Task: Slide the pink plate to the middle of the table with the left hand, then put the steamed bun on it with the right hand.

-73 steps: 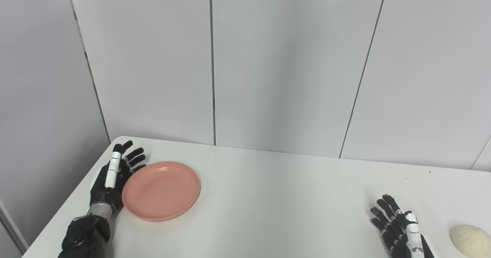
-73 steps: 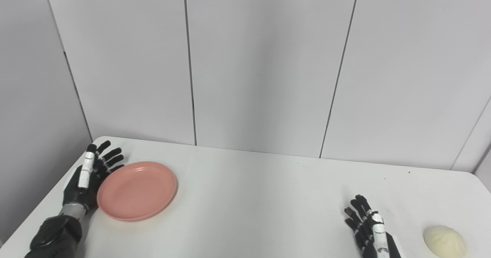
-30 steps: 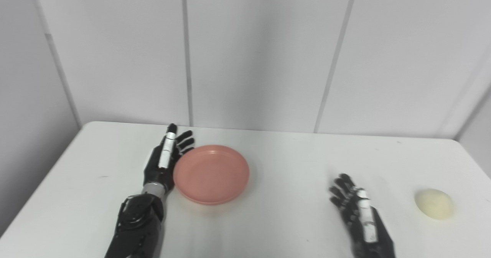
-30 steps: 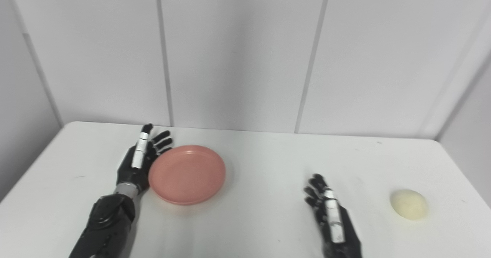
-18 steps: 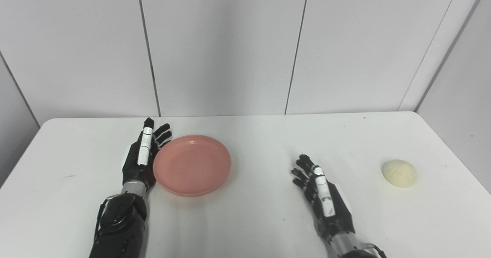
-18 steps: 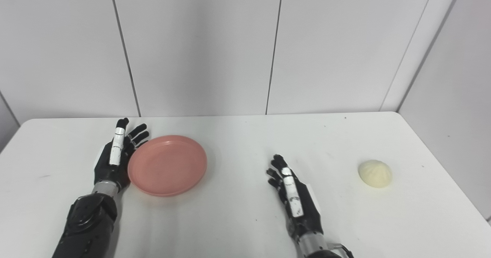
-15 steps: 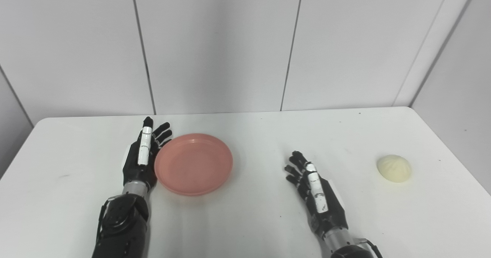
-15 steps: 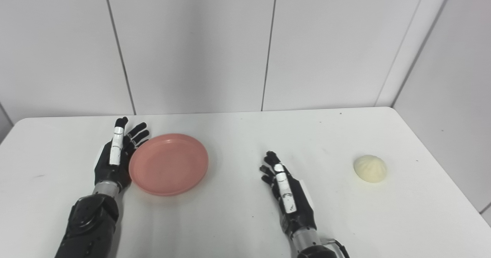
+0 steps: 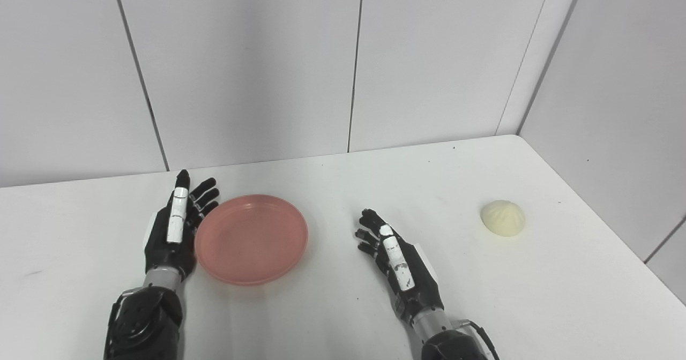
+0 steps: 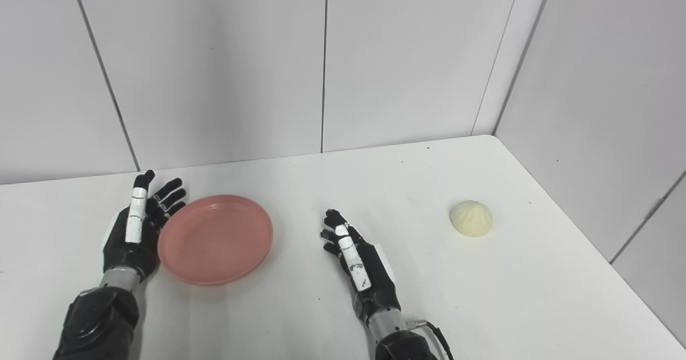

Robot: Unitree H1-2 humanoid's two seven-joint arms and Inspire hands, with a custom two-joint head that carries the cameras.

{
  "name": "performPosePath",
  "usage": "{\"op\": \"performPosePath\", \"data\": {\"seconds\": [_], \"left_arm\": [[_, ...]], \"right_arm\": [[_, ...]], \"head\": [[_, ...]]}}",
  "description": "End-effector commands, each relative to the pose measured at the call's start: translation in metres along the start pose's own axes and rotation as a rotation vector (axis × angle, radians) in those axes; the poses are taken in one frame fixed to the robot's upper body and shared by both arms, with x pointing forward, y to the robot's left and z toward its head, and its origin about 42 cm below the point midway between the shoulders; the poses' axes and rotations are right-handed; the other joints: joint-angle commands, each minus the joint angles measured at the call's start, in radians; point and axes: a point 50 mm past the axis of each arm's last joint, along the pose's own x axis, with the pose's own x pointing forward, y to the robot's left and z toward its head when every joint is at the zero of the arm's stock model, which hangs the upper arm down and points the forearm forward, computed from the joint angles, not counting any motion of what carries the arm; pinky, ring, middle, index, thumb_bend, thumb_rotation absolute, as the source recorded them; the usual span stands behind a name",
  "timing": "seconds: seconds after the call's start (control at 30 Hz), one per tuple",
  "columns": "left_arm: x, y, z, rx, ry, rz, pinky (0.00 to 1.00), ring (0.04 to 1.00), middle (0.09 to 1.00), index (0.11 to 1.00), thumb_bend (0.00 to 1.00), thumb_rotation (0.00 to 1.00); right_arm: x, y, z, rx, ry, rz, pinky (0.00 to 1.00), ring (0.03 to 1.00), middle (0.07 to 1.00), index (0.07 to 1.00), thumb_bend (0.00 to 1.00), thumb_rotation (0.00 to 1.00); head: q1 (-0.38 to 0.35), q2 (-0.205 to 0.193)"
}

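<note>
**Now: plate push nearly done, bun next**

Here I have the left hand [image 9: 174, 230] flat on its edge, fingers spread and holding nothing, with its palm side set against the left rim of the pink plate [image 9: 251, 239]. I read this as the sliding step: the hand is placed as a pusher beside the plate, not gripping it. The plate lies flat and empty on the white table [image 9: 332, 306]. From my seat I judge it to be about midway between the table's left and right edges, though the left edge is out of view, so I cannot be sure how much push is left.

My right hand [image 9: 399, 261] rests low over the table just right of the plate, apart from it, fingers extended and a little spread, holding nothing. The steamed bun [image 9: 502, 218] sits well apart from that hand, near the right edge of the table and toward its far right corner, dome up and untouched.

The next move, as I see it, is to finish or check the plate's place and draw the left hand off the rim without dragging it. Then the right hand must travel right to the bun, close round its soft dome gently, lift, and carry it to the plate's middle.
</note>
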Motion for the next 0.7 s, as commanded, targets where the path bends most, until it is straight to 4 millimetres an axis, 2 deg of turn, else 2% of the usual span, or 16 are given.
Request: {"op": "performPosePath", "data": {"seconds": [0.0, 0.27, 0.5, 0.6, 0.67], "left_arm": [[0.007, -0.007, 0.021, 0.019, -0.075, -0.049, 0.84, 0.843, 0.823, 1.0, 0.86, 0.81], [0.003, -0.006, 0.016, 0.041, -0.067, -0.061, 0.86, 0.858, 0.835, 1.0, 0.87, 0.82], [0.003, -0.01, 0.012, 0.034, -0.058, -0.063, 0.87, 0.86, 0.837, 1.0, 0.83, 0.8], [0.004, -0.01, 0.011, 0.033, -0.06, -0.064, 0.87, 0.861, 0.836, 1.0, 0.81, 0.8], [0.006, -0.011, 0.009, 0.03, -0.06, -0.065, 0.87, 0.863, 0.841, 1.0, 0.81, 0.8]], "right_arm": [[0.007, 0.008, 0.009, 0.005, -0.041, 0.028, 0.9, 0.89, 0.917, 0.889, 0.89, 0.93], [0.008, 0.007, 0.007, 0.009, -0.041, 0.014, 0.89, 0.883, 0.909, 0.885, 0.92, 0.9], [0.006, -0.006, 0.009, -0.027, -0.115, -0.03, 0.88, 0.88, 0.918, 0.907, 0.92, 0.89], [0.006, -0.017, 0.027, -0.113, -0.18, -0.055, 0.85, 0.874, 0.918, 0.908, 0.92, 0.9], [0.008, -0.029, 0.04, -0.161, -0.231, -0.063, 0.85, 0.874, 0.917, 0.916, 0.92, 0.85]], "head": [[0.0, 0.001], [-0.002, -0.006], [0.013, -0.021], [0.018, -0.03], [0.025, -0.04]]}}
